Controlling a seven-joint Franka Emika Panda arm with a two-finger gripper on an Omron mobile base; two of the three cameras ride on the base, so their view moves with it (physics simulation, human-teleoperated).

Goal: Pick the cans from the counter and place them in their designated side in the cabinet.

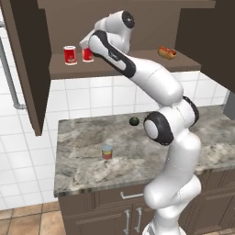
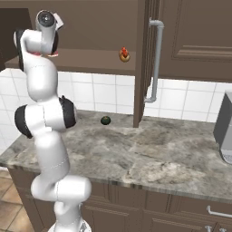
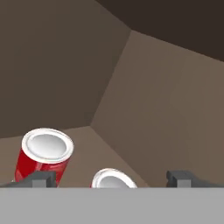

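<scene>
Two red cans with white rims stand on the left part of the cabinet shelf (image 1: 137, 65): one (image 1: 69, 55) free, the other (image 1: 87, 54) half hidden behind my arm. In the hand view the free can (image 3: 43, 155) is at lower left. The silver top of the second can (image 3: 113, 178) lies between my fingertips (image 3: 41, 179), with a gap on each side. My gripper (image 3: 113, 180) is open just above it. A shorter can (image 1: 107, 151) with a blue-grey top and an orange-red band stands on the counter (image 1: 82, 172).
A hot dog (image 1: 167, 52) lies on the right part of the shelf. A dark green round fruit (image 1: 134, 121) sits at the back of the counter. Open cabinet doors (image 1: 27, 69) hang at both sides. Drawers with metal handles (image 1: 131, 195) run below the counter.
</scene>
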